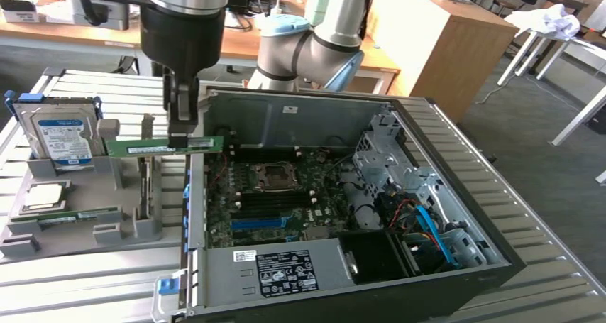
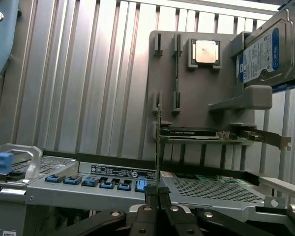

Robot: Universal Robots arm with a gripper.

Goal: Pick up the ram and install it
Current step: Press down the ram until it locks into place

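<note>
Between my tool's (image 1: 186, 135) nearly closed fingers sits the thin green circuit-board ram stick (image 1: 163, 147), pinched near its middle: light, stiff, fragile, so edge grip only.

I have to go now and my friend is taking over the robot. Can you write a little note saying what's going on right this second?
Gripper: shut on the ram, holding it near its middle, lifted above the grey parts tray.
Ram: in the air, lying level, at the open computer case's edge on the exterior view's left.
Hard drive stands upright in the tray.
Done: ram picked up.
Left: it is not yet in the motherboard.
</note>
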